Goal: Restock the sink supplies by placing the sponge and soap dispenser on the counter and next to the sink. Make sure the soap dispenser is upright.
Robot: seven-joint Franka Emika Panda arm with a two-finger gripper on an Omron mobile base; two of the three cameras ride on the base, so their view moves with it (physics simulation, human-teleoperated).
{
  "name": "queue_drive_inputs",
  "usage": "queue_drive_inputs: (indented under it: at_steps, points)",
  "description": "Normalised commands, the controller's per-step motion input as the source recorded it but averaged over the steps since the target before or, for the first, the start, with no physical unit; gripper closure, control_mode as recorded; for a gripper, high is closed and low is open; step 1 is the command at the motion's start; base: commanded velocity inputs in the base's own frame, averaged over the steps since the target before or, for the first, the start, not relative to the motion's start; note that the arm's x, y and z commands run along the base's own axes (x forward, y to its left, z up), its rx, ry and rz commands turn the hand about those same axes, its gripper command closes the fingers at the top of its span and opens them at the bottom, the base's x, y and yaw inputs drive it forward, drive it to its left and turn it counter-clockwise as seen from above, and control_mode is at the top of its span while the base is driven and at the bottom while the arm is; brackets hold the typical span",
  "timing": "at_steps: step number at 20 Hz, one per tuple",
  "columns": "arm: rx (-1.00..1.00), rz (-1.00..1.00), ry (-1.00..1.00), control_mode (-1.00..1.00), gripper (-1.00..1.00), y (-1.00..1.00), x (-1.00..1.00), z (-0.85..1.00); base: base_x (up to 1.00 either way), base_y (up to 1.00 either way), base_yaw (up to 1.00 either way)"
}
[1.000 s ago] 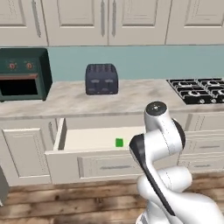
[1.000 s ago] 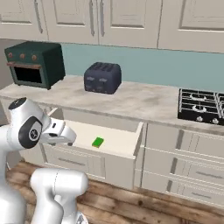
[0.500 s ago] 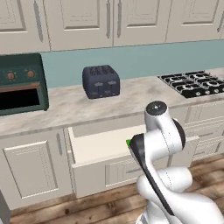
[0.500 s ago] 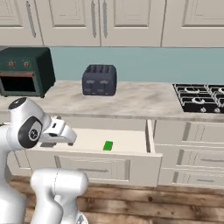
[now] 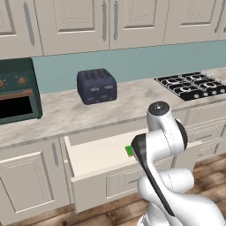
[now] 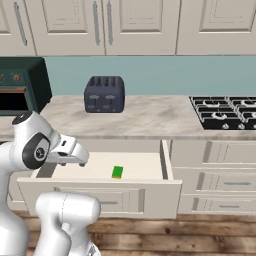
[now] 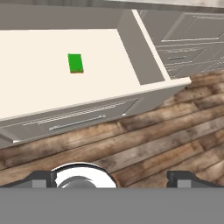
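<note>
One sponge [image 7: 75, 63] lies in the open drawer [image 7: 144, 65]; fetching it is the step in hand. Gripper [image 7: 111, 177] holds nothing, fingertips wide apart; it must descend over it.

One sponge [image 6: 117, 172] lies in one open drawer [image 6: 165, 162] — bright green, alone on the pale floor of it. One dark toaster [image 6: 104, 94] stands on the one marbled bench [image 6: 150, 117]. One green toaster oven [image 5: 16, 95] sits at the left end, one black gas stovetop [image 6: 223, 112] at the right — two appliances flanking the toaster.
</note>
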Motion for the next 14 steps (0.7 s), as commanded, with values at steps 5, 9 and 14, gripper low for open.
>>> queue_drive_inputs:
  at_steps: [5,9,14]
  points:
    - [0.02,0.0,0.0,-1.0,-1.0,0.0,0.1,-0.03,0.07,-0.05,-0.02]
    - [0.14,0.01,0.0,-1.0,-1.0,-0.16,0.8,-0.26,0.0,0.0,0.0]
    - [0.12,0.0,0.09,-1.0,-1.0,-0.06,1.0,-0.24,0.0,0.0,0.0]
